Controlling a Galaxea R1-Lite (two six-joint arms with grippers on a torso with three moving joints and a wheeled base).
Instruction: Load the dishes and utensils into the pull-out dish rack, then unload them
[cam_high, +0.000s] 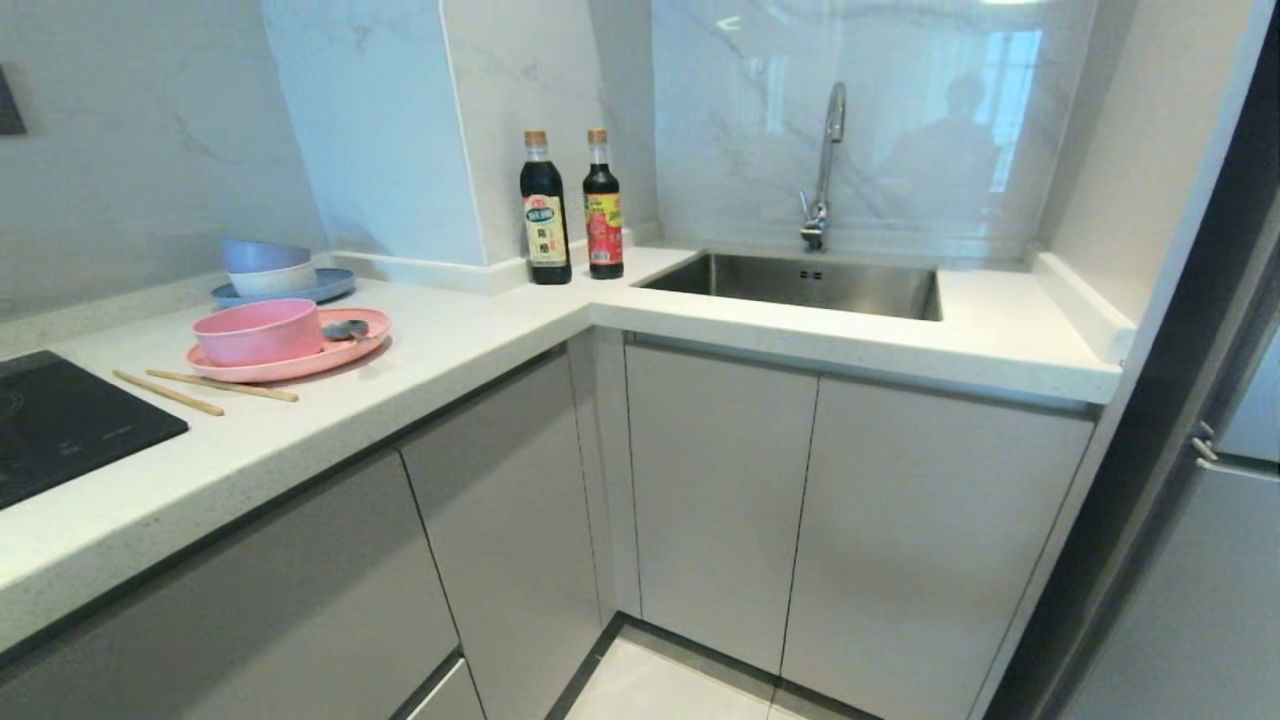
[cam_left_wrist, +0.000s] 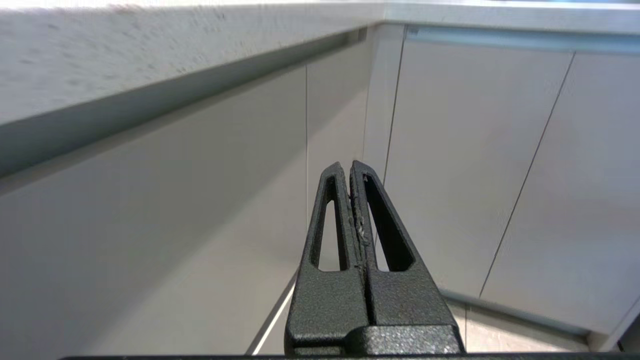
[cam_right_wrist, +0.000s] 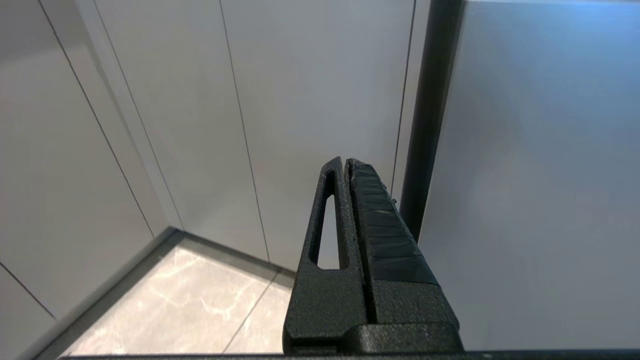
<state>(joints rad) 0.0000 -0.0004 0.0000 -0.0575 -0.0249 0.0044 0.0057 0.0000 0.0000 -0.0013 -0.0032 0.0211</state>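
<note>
A pink plate (cam_high: 330, 357) lies on the left countertop with a pink bowl (cam_high: 257, 331) standing on it and a small metal spoon (cam_high: 346, 329) beside the bowl. Two wooden chopsticks (cam_high: 205, 386) rest on the counter just in front of the plate. The pull-out dish rack is out of view; only shut cabinet fronts show. Neither arm appears in the head view. My left gripper (cam_left_wrist: 348, 164) is shut and empty, held below the counter edge facing the cabinet doors. My right gripper (cam_right_wrist: 344, 161) is shut and empty too, near the cabinet corner and a grey appliance front.
A blue plate with stacked blue and white bowls (cam_high: 270, 272) stands behind the pink set. Two dark sauce bottles (cam_high: 572, 208) sit at the counter corner. A steel sink (cam_high: 800, 283) with a tap lies to the right. A black hob (cam_high: 60, 425) is at far left.
</note>
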